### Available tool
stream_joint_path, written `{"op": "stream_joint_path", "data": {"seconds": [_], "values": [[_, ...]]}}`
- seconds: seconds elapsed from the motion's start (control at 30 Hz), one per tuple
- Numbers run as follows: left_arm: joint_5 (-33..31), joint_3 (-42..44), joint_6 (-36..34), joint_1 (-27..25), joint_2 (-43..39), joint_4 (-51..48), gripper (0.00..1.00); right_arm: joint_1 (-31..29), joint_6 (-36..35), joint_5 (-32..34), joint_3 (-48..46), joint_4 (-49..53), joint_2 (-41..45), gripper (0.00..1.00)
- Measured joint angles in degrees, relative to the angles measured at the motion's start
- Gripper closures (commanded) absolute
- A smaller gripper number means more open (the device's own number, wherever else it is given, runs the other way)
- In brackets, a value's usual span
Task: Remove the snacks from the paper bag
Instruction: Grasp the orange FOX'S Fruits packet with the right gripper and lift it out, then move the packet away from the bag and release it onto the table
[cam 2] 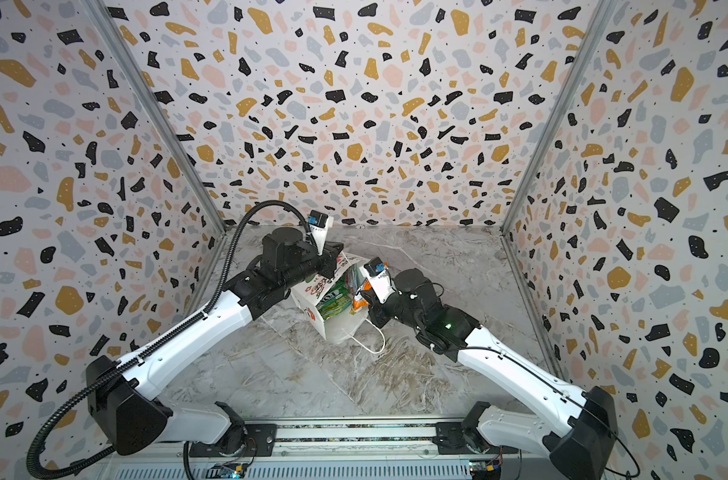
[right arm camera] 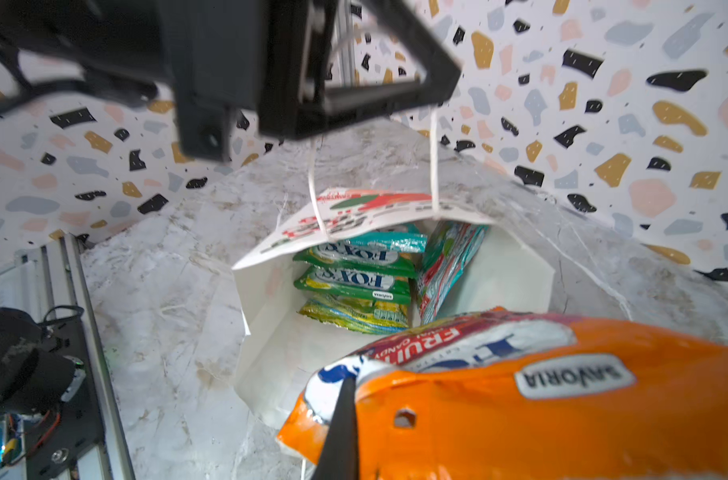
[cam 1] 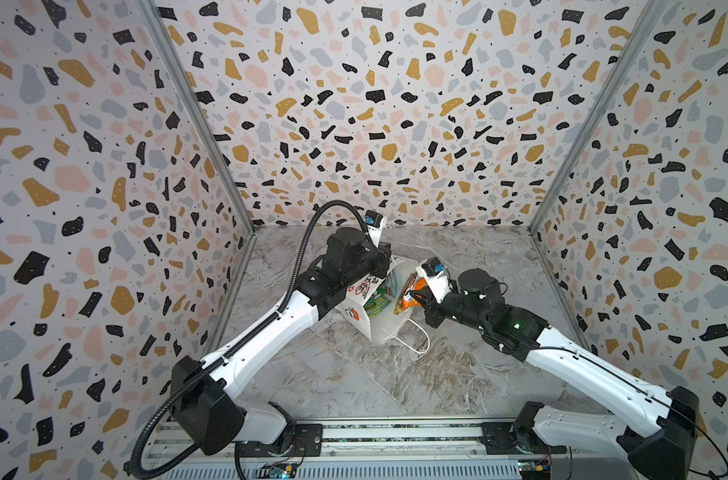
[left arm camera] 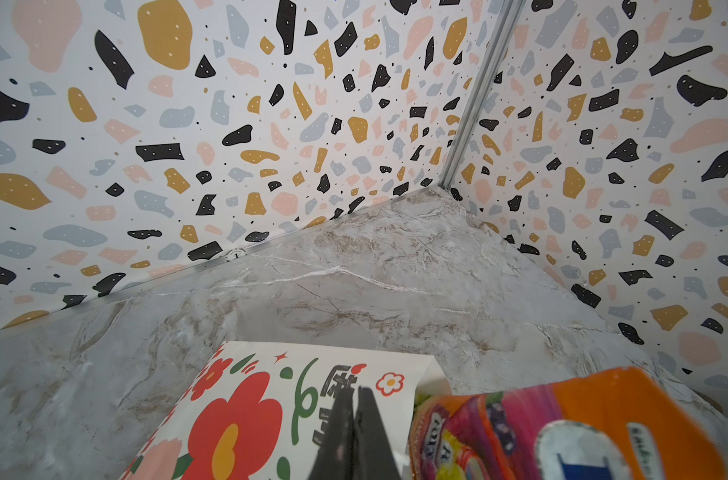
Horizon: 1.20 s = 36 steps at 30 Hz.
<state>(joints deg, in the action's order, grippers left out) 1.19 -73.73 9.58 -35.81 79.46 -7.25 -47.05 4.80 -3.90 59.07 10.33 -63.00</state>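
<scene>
The left gripper has its two black fingers pressed flat together, with no gap between them. It hangs just above the printed face of the paper bag. From the right wrist view, the two ends of a thin white cord handle run from the bag's upper edge up to this gripper, so it seems to be pinching that loop and lifting the top side.

The right gripper is closed tight on the orange packet. One black finger lies across the packet's crinkled, sealed end. The packet is glossy foil, flat and pillow-shaped, orange running into pink, with a small punched hole near the seal. It hangs right at the bag's mouth, and I can't tell whether its far end has cleared the rim.

The bag lies on its side in the middle of the table, a little toward the far end, with its mouth turned to the right. It is stiff white paper with creased box folds, and red flowers and green strokes are printed on the outside. A second handle trails limp on the tabletop at the near side.

Inside, three green packets lie stacked flat, shiny and wrinkled. A teal packet lies on top of them, and another stands on edge just beside them. The tabletop is smooth grey marble with pale veins.
</scene>
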Motion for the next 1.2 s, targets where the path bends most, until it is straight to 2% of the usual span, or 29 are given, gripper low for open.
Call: {"op": "stream_joint_path", "data": {"seconds": [0.23,0.43,0.63,0.73,0.97,1.2], "values": [[1.27,0.00,-1.25,0.00,0.00,0.00,1.00,2.36,-1.29,3.39,4.52,4.79,4.17,1.00],[2.05,0.00,-2.32,0.00,0.00,-0.04,1.00,12.26,-1.44,3.89,4.94,9.64,4.63,1.00],[2.25,0.09,-3.43,0.00,-0.07,-0.15,1.00,23.37,-1.55,-0.39,2.69,9.79,2.58,1.00],[1.40,0.46,-3.98,0.00,-0.31,-0.28,1.00,26.97,-1.66,-3.43,-0.09,7.93,-0.09,1.00],[-0.87,2.29,-4.83,0.00,-2.54,-0.46,1.00,31.74,-1.01,-13.09,-1.60,1.84,-12.74,1.00],[-3.34,2.95,-5.99,0.00,-3.65,-0.31,1.00,32.39,-1.16,-22.77,4.39,-2.36,-27.52,1.00]]}}
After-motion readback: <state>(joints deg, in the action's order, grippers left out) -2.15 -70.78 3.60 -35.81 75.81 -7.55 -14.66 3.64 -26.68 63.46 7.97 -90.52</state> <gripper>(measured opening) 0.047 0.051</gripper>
